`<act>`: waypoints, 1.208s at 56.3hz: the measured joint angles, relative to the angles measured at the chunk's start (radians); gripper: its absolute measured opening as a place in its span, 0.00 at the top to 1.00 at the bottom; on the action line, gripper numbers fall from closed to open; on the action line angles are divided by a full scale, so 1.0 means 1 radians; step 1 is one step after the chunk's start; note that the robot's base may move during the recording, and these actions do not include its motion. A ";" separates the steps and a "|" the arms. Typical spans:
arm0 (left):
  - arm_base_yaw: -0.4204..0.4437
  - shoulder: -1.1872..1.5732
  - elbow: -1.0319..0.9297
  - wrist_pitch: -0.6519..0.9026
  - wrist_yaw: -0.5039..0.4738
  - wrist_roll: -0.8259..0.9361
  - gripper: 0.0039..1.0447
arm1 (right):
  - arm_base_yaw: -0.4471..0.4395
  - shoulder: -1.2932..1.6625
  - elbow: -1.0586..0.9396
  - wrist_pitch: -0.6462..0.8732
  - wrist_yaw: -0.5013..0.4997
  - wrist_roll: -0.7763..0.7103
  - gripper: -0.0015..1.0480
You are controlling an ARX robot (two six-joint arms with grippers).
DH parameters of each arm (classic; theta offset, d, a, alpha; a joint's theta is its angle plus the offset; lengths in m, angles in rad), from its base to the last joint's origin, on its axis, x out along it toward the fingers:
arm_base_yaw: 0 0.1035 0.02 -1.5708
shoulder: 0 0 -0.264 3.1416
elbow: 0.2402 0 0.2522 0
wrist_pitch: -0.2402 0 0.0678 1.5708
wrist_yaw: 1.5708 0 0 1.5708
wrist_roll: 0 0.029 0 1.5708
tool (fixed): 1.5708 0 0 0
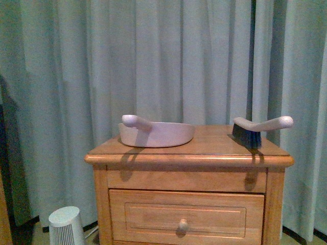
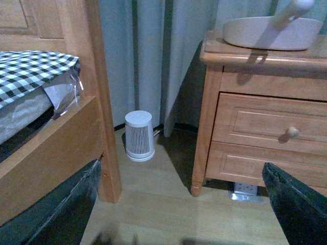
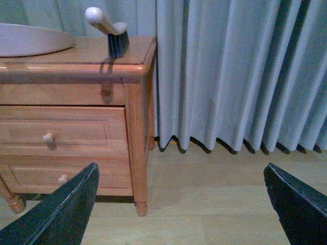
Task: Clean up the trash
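Now we face a wooden nightstand [image 1: 214, 142] set against a pale green curtain [image 1: 76, 76]. On the left half of its top sits a beige dustpan [image 1: 161, 136], its handle pointing left and towards us. On the right half a brush [image 1: 254, 130] stands on its dark bristles, apart from the dustpan, with its pale handle reaching right past the edge of the top. Below the top is a drawer with a round knob [image 1: 183, 224]. On the floor left of the nightstand, near the curtain, stands a small white ribbed canister [image 1: 65, 227].

Our arms do not show in the front view. In the left wrist view the left gripper [image 2: 180, 168] is held high above the wooden floor [image 2: 168, 214], its dark fingers [image 2: 64, 209] spread wide apart with nothing between them. A wooden bed frame [image 2: 97, 76] with a checked cloth [image 2: 30, 69] stands on the far side of the canister from the nightstand. In the right wrist view the right gripper [image 3: 180, 171] is likewise high above the floor in front of the nightstand's right corner, its fingers [image 3: 59, 214] wide apart and holding nothing.

We cannot tell where the trash is: none of the three views shows it.
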 joint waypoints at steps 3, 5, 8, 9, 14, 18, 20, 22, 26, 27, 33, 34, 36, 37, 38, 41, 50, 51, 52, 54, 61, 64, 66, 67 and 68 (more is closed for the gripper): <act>0.000 0.000 0.000 0.000 0.000 0.000 0.07 | 0.000 0.000 0.000 0.000 0.000 0.000 0.07; 0.000 0.000 0.000 0.000 0.000 0.000 0.07 | 0.000 0.000 0.000 0.000 0.000 0.000 0.07; 0.000 0.000 0.000 0.000 0.000 0.000 0.07 | 0.000 0.000 0.000 0.000 0.000 0.000 0.07; 0.000 0.000 0.000 0.000 0.000 0.000 0.07 | 0.000 0.000 0.000 0.000 0.000 0.000 0.07; 0.000 0.000 0.000 0.000 0.000 0.000 0.07 | 0.000 0.000 0.000 0.000 0.000 0.000 0.07; 0.000 0.000 0.000 0.000 0.000 0.000 0.07 | 0.000 0.000 0.000 0.000 0.000 0.000 0.07; 0.000 0.000 0.000 0.000 0.000 0.000 0.07 | 0.000 0.000 0.000 0.000 0.000 0.000 0.07; 0.000 0.000 0.000 0.000 0.000 0.000 0.07 | 0.000 0.000 0.000 0.000 0.000 0.000 0.07; 0.000 0.000 0.000 0.000 0.000 0.000 0.07 | 0.000 0.000 0.000 0.000 0.001 0.000 0.07; 0.000 0.000 0.000 0.000 0.000 0.000 0.07 | 0.000 0.000 0.000 0.000 0.000 0.000 0.07; 0.000 0.000 0.000 0.000 0.000 0.000 0.07 | 0.000 0.000 0.000 0.000 0.000 0.000 0.07; 0.000 0.000 0.000 0.000 0.000 0.000 0.07 | 0.000 0.000 0.000 0.000 0.000 0.000 0.07; 0.000 0.000 0.000 0.000 0.000 0.000 0.07 | 0.000 0.000 0.000 0.000 0.000 0.000 0.07; 0.000 0.000 0.000 0.000 0.000 0.000 0.07 | 0.000 0.000 0.000 0.000 0.000 0.000 0.07; 0.000 0.000 0.000 0.000 0.000 0.000 0.07 | 0.000 0.000 0.000 0.000 0.000 0.000 0.07; 0.000 0.000 0.000 0.000 0.000 0.000 0.07 | 0.000 0.000 0.000 0.000 0.000 0.000 0.07; 0.000 0.000 0.000 0.000 0.001 0.000 0.07 | 0.000 0.000 0.000 0.000 0.000 0.000 0.07; 0.000 0.000 0.000 0.000 0.000 0.000 0.07 | 0.000 0.000 0.000 0.000 0.000 0.000 0.07; 0.000 0.000 0.000 0.000 0.000 0.000 0.07 | 0.000 0.000 0.000 0.000 0.000 0.000 0.07; 0.000 0.000 0.000 0.000 0.000 0.000 0.07 | 0.000 0.000 0.000 0.000 0.000 0.000 0.07; 0.060 0.165 0.074 -0.094 0.216 -0.060 0.07 | 0.000 0.000 0.000 0.000 0.000 0.000 0.07; 0.051 0.318 0.141 -0.069 0.223 -0.054 0.07 | 0.000 0.000 0.000 0.000 0.000 0.000 0.07; 0.031 0.424 0.205 -0.051 0.205 -0.035 0.07 | 0.000 0.000 0.000 0.000 0.000 0.000 0.07; 0.025 0.450 0.222 -0.048 0.200 -0.029 0.07 | 0.000 0.000 0.000 0.000 0.000 0.000 0.07; 0.013 0.500 0.260 -0.047 0.191 -0.020 0.07 | 0.000 0.000 0.000 0.000 0.000 0.000 0.07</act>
